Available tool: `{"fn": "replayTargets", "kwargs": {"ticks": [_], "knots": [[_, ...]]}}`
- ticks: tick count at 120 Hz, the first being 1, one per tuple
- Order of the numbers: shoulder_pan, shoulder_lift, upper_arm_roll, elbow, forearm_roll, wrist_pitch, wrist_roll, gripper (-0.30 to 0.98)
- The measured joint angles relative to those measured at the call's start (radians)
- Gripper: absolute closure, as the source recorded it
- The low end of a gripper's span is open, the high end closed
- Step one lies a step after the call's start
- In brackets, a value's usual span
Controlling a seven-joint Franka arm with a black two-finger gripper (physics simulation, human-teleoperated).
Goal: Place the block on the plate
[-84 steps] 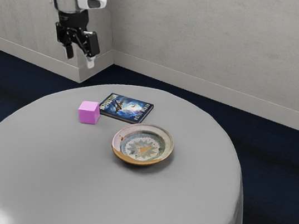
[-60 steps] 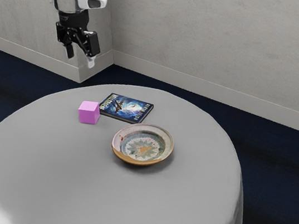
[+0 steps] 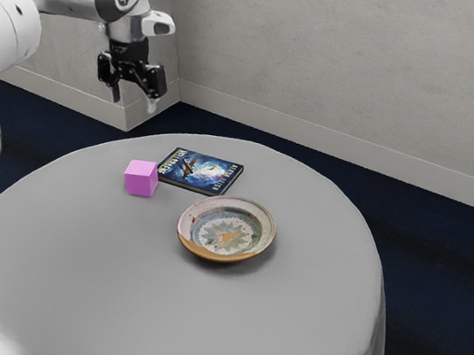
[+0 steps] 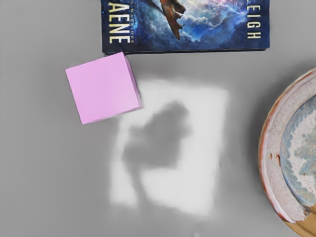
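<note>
Ext. view: we hold our gripper (image 3: 133, 100) high, fingers apart; pink block (image 3: 140, 178) sits on gray tbl. (image 3: 131, 287) nr. book (image 3: 200, 172) & ceramic plate (image 3: 226, 231). Wrist view: we see shadow (image 4: 155, 140) btwn. block & plate, block's corner just beside book.

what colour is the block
The block is plain pinkish-purple, showing best in the wrist view.

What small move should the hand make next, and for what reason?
I would probably shift the hand sideways until it is above the block, before lowering. The hand is open, empty and high, and in the wrist view the block lies off-centre, on the side away from the plate. It sits close to the book, so lining up first seems safer.
</note>
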Motion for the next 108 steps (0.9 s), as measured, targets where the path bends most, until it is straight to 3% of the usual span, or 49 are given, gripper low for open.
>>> {"fn": "replayTargets", "kwargs": {"ticks": [32, 46, 67, 108], "knots": [[0.031, 0.195, 0.068, 0.117, -0.046, 0.026, -0.077, 0.00], [0.032, 0.292, 0.081, 0.172, -0.110, 0.068, -0.114, 0.00], [0.033, 0.325, 0.110, 0.171, -0.158, 0.096, -0.169, 0.00], [0.052, 0.395, 0.115, 0.167, -0.177, 0.132, -0.261, 0.00]]}}
